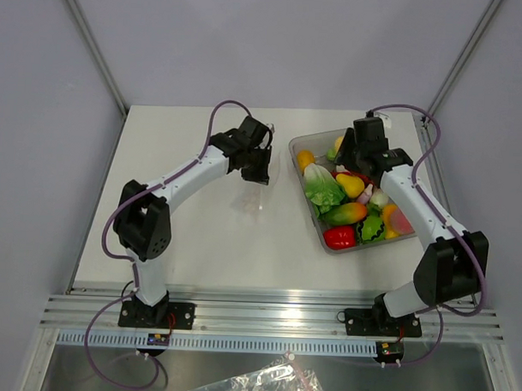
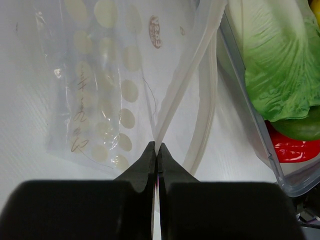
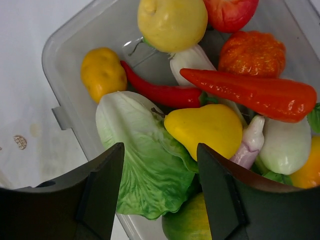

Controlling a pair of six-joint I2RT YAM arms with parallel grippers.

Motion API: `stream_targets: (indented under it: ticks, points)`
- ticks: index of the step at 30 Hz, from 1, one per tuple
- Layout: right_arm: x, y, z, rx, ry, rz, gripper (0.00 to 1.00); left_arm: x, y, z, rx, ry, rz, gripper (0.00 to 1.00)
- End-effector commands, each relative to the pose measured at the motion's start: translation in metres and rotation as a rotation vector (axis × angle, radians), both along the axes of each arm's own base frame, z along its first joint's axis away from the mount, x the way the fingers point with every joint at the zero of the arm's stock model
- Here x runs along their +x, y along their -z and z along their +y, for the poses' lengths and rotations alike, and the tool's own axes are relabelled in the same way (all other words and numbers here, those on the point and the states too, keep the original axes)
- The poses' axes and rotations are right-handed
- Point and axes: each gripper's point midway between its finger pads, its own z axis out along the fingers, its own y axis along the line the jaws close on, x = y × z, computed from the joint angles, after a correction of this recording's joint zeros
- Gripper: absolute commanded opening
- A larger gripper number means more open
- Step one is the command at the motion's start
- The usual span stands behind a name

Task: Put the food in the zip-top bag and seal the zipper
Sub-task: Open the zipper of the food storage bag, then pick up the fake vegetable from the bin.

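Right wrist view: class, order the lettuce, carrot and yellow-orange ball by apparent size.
1. lettuce, largest, though it may lie nearer the camera
2. carrot
3. yellow-orange ball, smallest

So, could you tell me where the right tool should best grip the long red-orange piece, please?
Probably across its thick middle, from straight above: the red-orange piece lies flat, uppermost in the tray, its long sides uncovered, so the open right tool could straddle it.
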Motion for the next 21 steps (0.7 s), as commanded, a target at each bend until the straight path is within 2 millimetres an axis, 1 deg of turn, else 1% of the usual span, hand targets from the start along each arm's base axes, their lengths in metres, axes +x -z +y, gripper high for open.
stream_targets:
  ticks: [1, 2, 3, 4, 5, 6, 7, 8, 9, 11, 12, 14, 16, 17, 18, 19, 20, 21]
  points:
    - [0.008, -0.003, 0.009, 0.053, -0.072, 0.02, 0.68, 0.007, -0.014, 0.003, 0.016, -0.049, -0.042, 0.0]
    - [0.01, -0.001, 0.009, 0.062, -0.069, 0.021, 0.68, 0.007, -0.012, 0.004, 0.02, -0.053, -0.039, 0.0]
    - [0.011, 0.004, 0.006, 0.066, -0.044, 0.036, 0.68, 0.007, -0.011, 0.005, 0.022, -0.059, -0.038, 0.0]
    - [0.013, 0.009, -0.006, 0.052, 0.01, 0.043, 0.66, 0.009, -0.011, 0.007, 0.029, -0.089, -0.042, 0.0]
    - [0.014, 0.012, -0.012, 0.053, 0.038, 0.05, 0.66, 0.008, -0.009, 0.008, 0.032, -0.102, -0.04, 0.0]
    - [0.015, 0.02, -0.018, 0.065, 0.072, 0.065, 0.66, 0.009, -0.009, 0.009, 0.028, -0.118, -0.04, 0.0]
    - [0.018, 0.024, -0.029, 0.089, 0.095, 0.07, 0.65, 0.012, -0.009, 0.01, 0.034, -0.147, -0.055, 0.0]
    - [0.019, 0.026, -0.034, 0.1, 0.109, 0.076, 0.65, 0.013, -0.011, 0.01, 0.037, -0.157, -0.064, 0.0]
    - [0.017, 0.032, -0.04, 0.115, 0.138, 0.097, 0.65, 0.013, -0.013, 0.009, 0.035, -0.161, -0.073, 0.0]
    - [0.013, 0.04, -0.065, 0.108, 0.241, 0.114, 0.66, 0.014, -0.014, 0.007, 0.026, -0.163, -0.075, 0.0]
    - [0.009, 0.048, -0.073, 0.132, 0.291, 0.119, 0.67, 0.015, -0.017, 0.006, 0.013, -0.161, -0.085, 0.0]
    - [0.006, 0.056, -0.084, 0.177, 0.352, 0.114, 0.67, 0.016, -0.02, 0.004, 0.006, -0.153, -0.094, 0.0]
    - [0.003, 0.067, -0.083, 0.252, 0.391, 0.099, 0.68, 0.017, -0.019, 0.002, -0.003, -0.145, -0.095, 0.0]
    - [0.008, 0.066, -0.084, 0.284, 0.414, 0.072, 0.69, 0.017, -0.019, 0.001, -0.007, -0.141, -0.096, 0.0]
    - [0.005, 0.074, -0.086, 0.283, 0.438, 0.077, 0.7, 0.017, -0.019, -0.001, -0.011, -0.133, -0.093, 0.0]
    - [0.007, 0.075, -0.086, 0.29, 0.446, 0.063, 0.72, 0.017, -0.019, -0.002, -0.015, -0.126, -0.094, 0.0]
    - [0.01, 0.076, -0.088, 0.298, 0.463, 0.05, 0.75, 0.017, -0.019, -0.003, -0.016, -0.122, -0.095, 0.0]
    - [0.013, 0.081, -0.092, 0.311, 0.492, 0.036, 0.76, 0.017, -0.019, -0.003, -0.016, -0.118, -0.099, 0.0]
